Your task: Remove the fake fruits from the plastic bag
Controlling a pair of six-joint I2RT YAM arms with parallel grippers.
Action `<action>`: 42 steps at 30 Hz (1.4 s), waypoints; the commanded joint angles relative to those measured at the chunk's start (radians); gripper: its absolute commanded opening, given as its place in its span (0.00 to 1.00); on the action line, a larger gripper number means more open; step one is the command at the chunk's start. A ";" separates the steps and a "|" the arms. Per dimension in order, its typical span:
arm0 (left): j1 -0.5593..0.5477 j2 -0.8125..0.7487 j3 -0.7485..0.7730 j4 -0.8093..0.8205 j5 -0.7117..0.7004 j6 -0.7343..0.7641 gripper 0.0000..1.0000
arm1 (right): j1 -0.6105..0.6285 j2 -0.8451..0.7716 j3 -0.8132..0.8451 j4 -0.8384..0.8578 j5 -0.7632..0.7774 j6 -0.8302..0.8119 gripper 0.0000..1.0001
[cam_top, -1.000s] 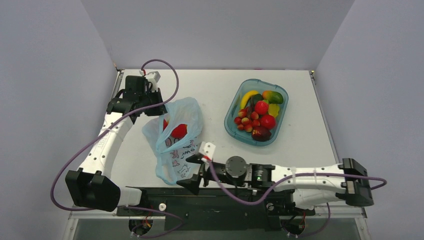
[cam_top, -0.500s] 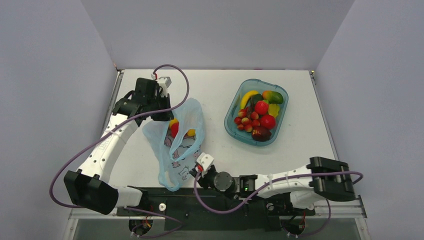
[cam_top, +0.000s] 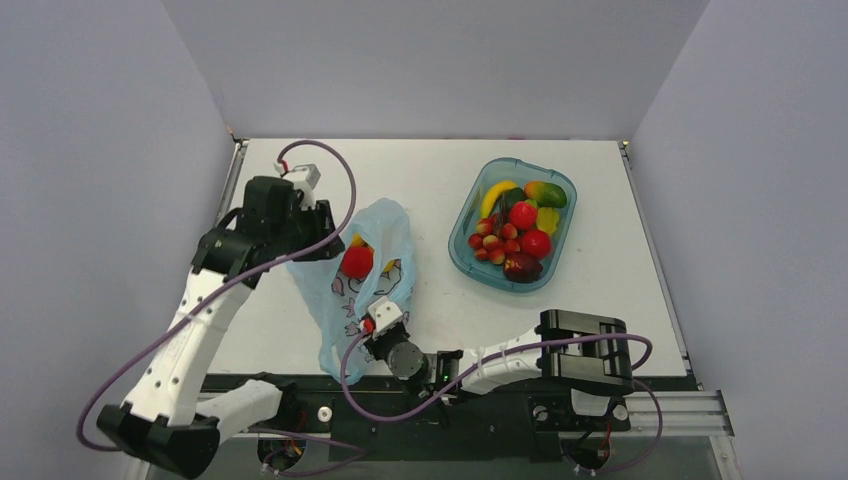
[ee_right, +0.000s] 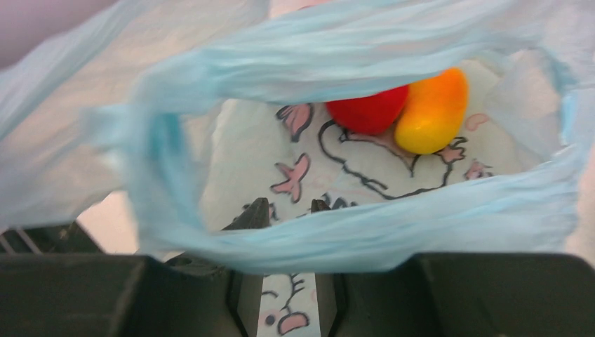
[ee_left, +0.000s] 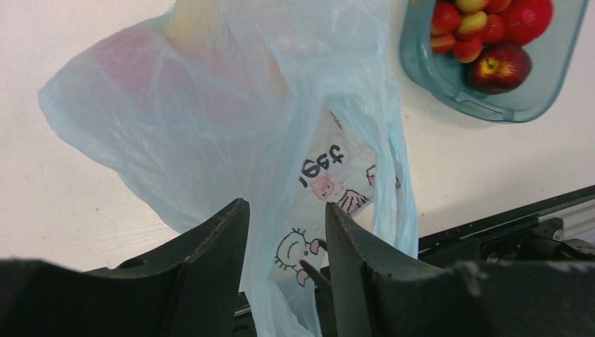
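Observation:
The light-blue plastic bag (cam_top: 335,335) lies left of centre with its mouth toward the near edge. Inside it lie a red apple (cam_top: 357,262), an orange-yellow fruit (cam_top: 384,266) and a yellow fruit (cam_top: 349,241). In the right wrist view the apple (ee_right: 368,109) and the orange-yellow fruit (ee_right: 431,109) rest deep in the bag (ee_right: 393,232). My right gripper (ee_right: 288,205) pokes its tips past the bag's rim, jaws a little apart, with flat printed film below. My left gripper (ee_left: 285,207) hangs open over the bag's far end (ee_left: 231,126), with loose film below its fingers.
A teal transparent tub (cam_top: 455,250) at the back right holds strawberries, a mango, a banana and other fruits. It also shows in the left wrist view (ee_left: 421,63). The black rail at the table's near edge (cam_top: 300,385) runs just in front of the bag's mouth.
My left gripper has opened and let go of the bag, and the bag has sagged. The right arm has come down and turned at the bag's mouth, and its jaws have narrowed.

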 commanded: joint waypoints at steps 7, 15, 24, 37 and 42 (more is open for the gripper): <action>-0.187 -0.301 -0.384 0.130 -0.019 -0.317 0.50 | -0.052 -0.087 -0.022 0.088 0.062 0.008 0.29; -0.195 -0.219 -0.435 0.109 -0.004 -0.234 0.08 | -0.092 -0.113 -0.017 0.015 0.339 0.057 0.29; -0.193 -0.225 -0.387 0.079 -0.097 -0.166 0.00 | -0.264 -0.110 -0.065 0.028 0.323 -0.018 0.29; -0.274 -0.361 -0.520 0.384 0.182 -0.418 0.40 | -0.310 -0.277 -0.082 -0.201 -0.090 0.112 0.35; -0.410 -0.320 -0.498 0.460 0.054 -0.527 0.45 | -0.308 -0.402 -0.129 -0.272 -0.189 0.240 0.46</action>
